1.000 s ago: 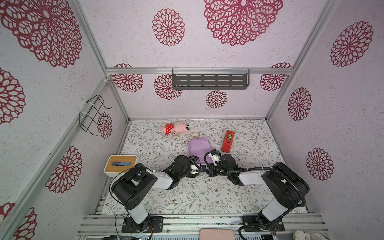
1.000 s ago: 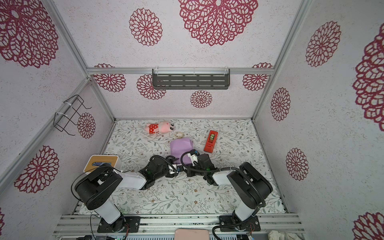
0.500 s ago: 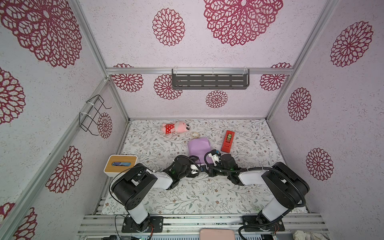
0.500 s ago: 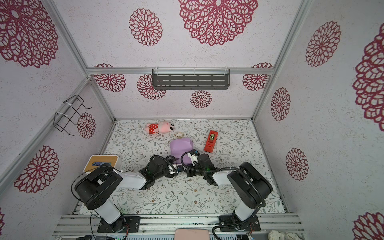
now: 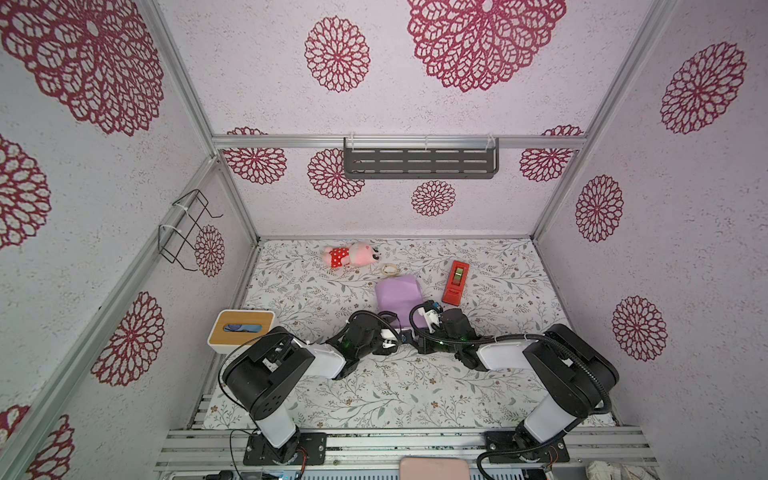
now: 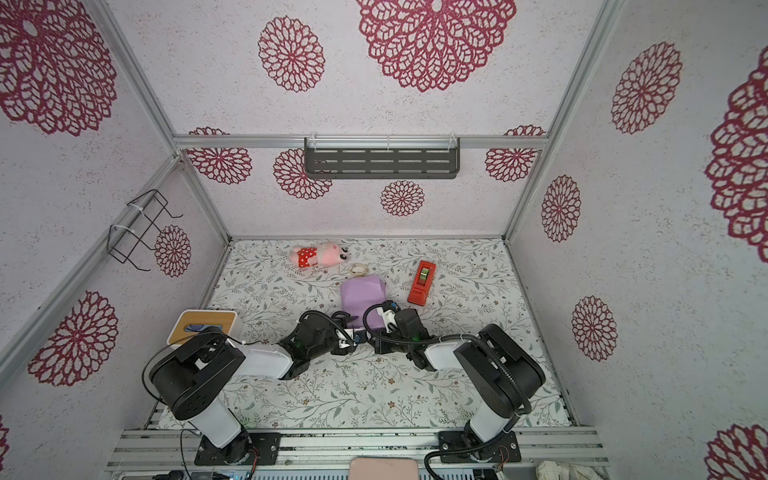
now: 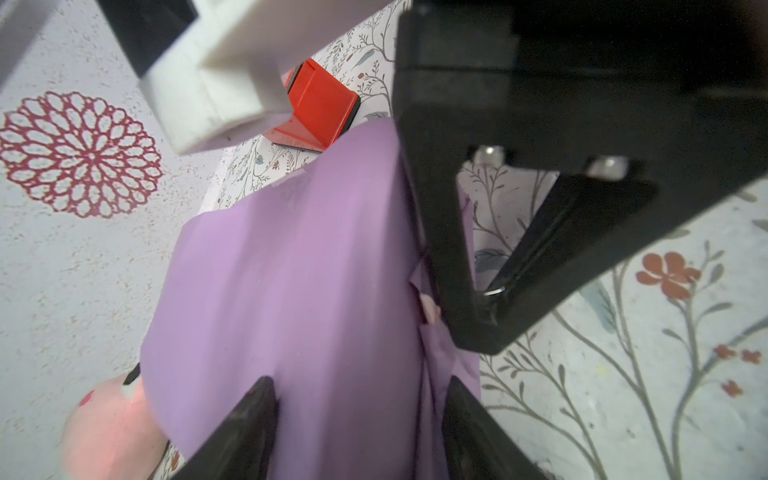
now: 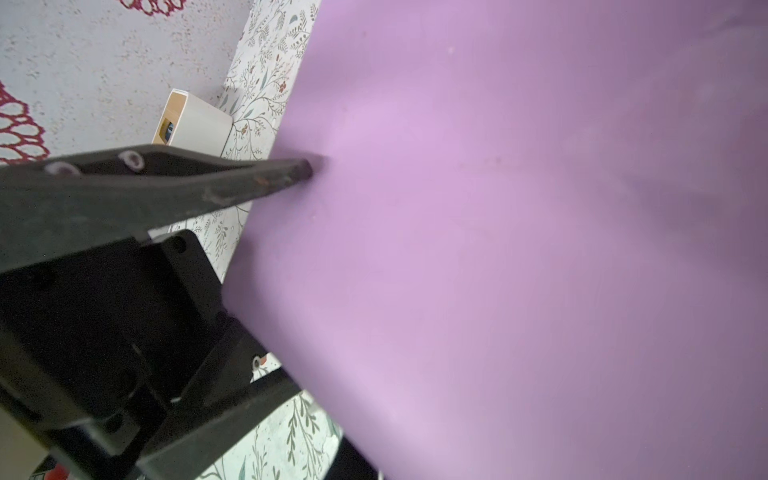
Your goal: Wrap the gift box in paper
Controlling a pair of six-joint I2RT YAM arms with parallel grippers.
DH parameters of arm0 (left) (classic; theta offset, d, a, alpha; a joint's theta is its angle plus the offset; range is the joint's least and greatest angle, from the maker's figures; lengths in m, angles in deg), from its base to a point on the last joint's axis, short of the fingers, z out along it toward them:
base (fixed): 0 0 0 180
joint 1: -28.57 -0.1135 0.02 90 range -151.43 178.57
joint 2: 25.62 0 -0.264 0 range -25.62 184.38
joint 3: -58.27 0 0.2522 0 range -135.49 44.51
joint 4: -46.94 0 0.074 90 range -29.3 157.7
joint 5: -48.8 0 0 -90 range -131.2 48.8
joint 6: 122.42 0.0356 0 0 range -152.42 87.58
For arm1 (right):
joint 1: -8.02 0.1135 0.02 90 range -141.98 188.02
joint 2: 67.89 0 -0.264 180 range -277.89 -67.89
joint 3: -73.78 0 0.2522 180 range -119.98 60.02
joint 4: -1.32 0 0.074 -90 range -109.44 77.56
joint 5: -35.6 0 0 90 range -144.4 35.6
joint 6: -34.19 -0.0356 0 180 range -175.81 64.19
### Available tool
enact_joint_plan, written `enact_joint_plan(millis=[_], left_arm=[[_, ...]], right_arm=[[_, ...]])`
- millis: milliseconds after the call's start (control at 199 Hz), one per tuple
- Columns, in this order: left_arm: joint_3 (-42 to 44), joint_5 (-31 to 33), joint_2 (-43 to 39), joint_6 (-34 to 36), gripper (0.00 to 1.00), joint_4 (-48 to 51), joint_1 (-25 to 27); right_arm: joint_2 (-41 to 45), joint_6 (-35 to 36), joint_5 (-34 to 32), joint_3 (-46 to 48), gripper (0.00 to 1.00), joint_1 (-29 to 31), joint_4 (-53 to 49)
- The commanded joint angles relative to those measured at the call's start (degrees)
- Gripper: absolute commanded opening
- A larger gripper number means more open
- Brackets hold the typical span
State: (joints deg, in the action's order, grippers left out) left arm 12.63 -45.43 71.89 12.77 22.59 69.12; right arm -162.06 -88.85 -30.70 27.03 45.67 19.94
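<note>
Both top views: 1 paper (image 5: pixel 397 295), 1 tape disp (image 5: pixel 456 282) | L gripper (image 7: pixel 357 390) clamps paper | R gripper (image 7: pixel 478 332) closed

The left arm (image 5: pixel 320 361) and right arm (image 5: pixel 498 355) are presenting black joint housings and white link shells; black cables (image 5: pixel 410 321) are looping at the wrists; silver screws (image 7: pixel 488 154) are showing on the black right claw (image 7: pixel 480 322).

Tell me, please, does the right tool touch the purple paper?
Touching. In the right wrist view the tip of the shut right tool meets the lilac face of the paper, with no gap between them.
</note>
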Motion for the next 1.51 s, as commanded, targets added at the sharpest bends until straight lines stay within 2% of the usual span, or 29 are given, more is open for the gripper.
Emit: enact_joint_plan(millis=[0, 272, 659, 1092, 1505], left_arm=[[0.8, -0.3, 0.6, -0.4, 0.64, 5.6, -0.7], [0.9, -0.2, 0.6, -0.4, 0.64, 5.6, -0.7], [0.9, -0.3, 0.3, -0.5, 0.64, 5.5, -0.7], [0.8, -0.4, 0.4, -0.5, 0.64, 5.6, -0.7], [0.8, -0.4, 0.4, -0.5, 0.63, 5.5, -0.6]], right_arm=[[1.3, -1.1, -1.6, -0.6, 0.09, -0.2, -0.3], [1.9, -1.9, 0.3, 0.5, 0.09, -0.2, 3.5], [2.8, -2.3, -0.5, -0.5, 0.15, -0.2, 2.5], [2.8, -8.2, -1.9, 0.1, 0.21, -0.2, 6.3], [1.8, -14.3, -6.2, 0.6, 0.27, 0.7, 7.0]])
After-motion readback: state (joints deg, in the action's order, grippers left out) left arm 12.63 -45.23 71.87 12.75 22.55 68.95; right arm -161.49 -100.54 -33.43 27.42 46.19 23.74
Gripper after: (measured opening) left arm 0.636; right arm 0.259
